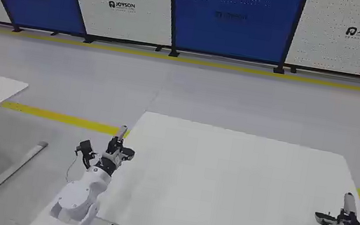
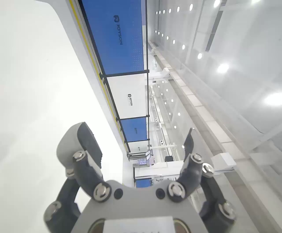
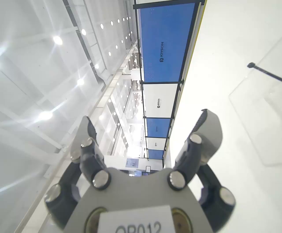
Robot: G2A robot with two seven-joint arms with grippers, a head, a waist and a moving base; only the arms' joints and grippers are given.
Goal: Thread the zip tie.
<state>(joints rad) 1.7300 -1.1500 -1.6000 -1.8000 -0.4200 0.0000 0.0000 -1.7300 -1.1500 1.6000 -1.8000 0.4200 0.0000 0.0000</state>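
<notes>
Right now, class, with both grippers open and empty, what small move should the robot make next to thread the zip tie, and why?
Probably swing the right gripper toward the zip tie and lower over it. The tie lies loose and untouched, off to that gripper's side. The gripper is open, holds nothing and points past the tie, so it likely has to line up before it can grasp.
</notes>
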